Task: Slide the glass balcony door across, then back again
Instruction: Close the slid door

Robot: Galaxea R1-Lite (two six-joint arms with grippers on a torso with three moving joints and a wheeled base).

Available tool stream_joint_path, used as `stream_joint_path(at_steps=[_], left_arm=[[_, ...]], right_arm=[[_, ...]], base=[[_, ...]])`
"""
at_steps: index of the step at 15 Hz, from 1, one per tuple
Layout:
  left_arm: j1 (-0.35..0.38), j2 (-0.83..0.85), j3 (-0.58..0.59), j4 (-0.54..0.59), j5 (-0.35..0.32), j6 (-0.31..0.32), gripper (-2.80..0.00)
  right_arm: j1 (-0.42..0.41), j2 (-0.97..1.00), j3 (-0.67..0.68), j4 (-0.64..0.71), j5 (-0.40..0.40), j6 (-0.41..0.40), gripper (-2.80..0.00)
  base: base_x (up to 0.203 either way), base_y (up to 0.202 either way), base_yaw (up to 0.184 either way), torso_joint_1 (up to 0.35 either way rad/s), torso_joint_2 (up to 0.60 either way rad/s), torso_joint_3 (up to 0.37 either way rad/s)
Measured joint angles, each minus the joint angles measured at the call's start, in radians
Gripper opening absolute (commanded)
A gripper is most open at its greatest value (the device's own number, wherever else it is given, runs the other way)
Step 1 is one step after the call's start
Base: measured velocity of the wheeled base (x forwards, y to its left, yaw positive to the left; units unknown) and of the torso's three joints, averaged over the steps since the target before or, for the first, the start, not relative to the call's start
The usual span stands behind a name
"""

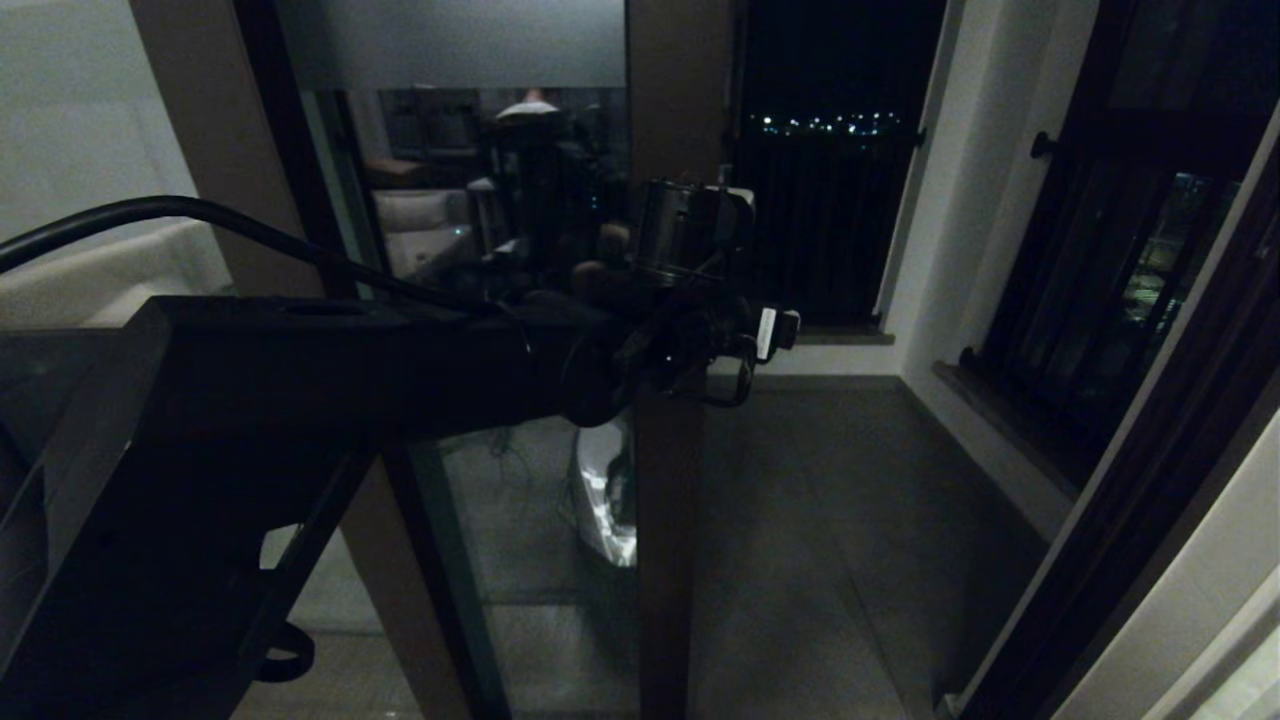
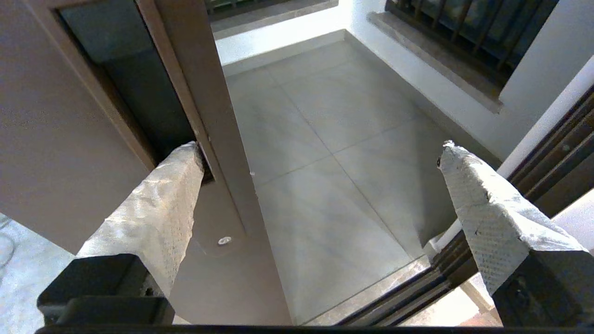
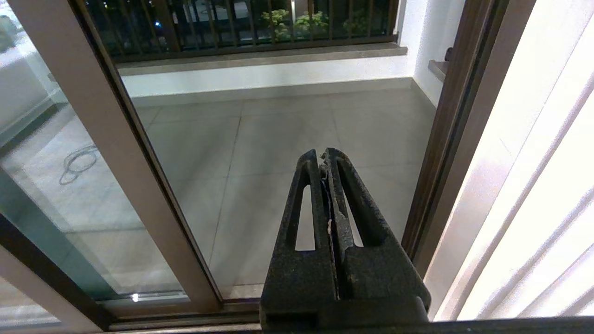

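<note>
The left gripper (image 1: pixel 745 345) sits at the end of the left arm, which reaches across the head view from the lower left to the brown stile of the glass balcony door (image 1: pixel 665 520). The door stands at mid-frame with an open gap to its right, through which the tiled balcony floor (image 1: pixel 830 520) and a dark railing (image 1: pixel 825 230) with distant lights are seen. The fingers cannot be resolved in this view. The left wrist view supplies that detail: the left gripper (image 2: pixel 320 153) is spread wide, and one padded finger (image 2: pixel 160 204) has its tip at the recessed handle slot in the door stile (image 2: pixel 209 120), above a small silver screw (image 2: pixel 224 240). The other finger (image 2: pixel 482 208) hangs clear over the floor, near the dark sliding track (image 2: pixel 417 287). The right wrist view shows the right gripper (image 3: pixel 325 155), not visible from the head camera, with its fingers pressed together and holding nothing. It is held in front of the open gap, between the door stile (image 3: pixel 116 153) and the fixed dark frame (image 3: pixel 445 139). A white wall (image 3: pixel 519 153) adjoins that frame. The floor is laid in large grey tiles, bounded by a white kerb (image 3: pixel 264 74) below the railing.
</note>
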Motion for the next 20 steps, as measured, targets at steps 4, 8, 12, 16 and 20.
stream_joint_path(at_steps=[4,8,12,16,20], left_arm=[[-0.011,0.011,0.000,-0.001,-0.002,0.000,0.00],[-0.023,0.026,-0.005,-0.048,-0.002,0.000,0.00],[-0.027,0.034,-0.006,-0.056,-0.007,0.002,0.00],[-0.033,0.019,0.004,-0.044,0.059,-0.004,0.00],[-0.036,-0.055,0.053,-0.051,0.085,-0.008,0.00]], right_arm=[[0.000,0.000,0.000,0.000,0.001,0.000,-2.80],[0.000,0.000,0.000,0.000,0.001,0.000,-2.80],[0.000,0.000,0.000,0.000,0.000,0.000,-2.80],[0.000,0.000,0.000,0.000,0.000,0.000,-2.80],[0.000,0.000,0.000,0.000,0.000,0.000,-2.80]], base=[[0.000,0.000,0.000,0.000,0.00,0.000],[0.000,0.000,0.000,0.000,0.00,0.000],[0.000,0.000,0.000,0.000,0.00,0.000],[0.000,0.000,0.000,0.000,0.00,0.000],[0.000,0.000,0.000,0.000,0.00,0.000]])
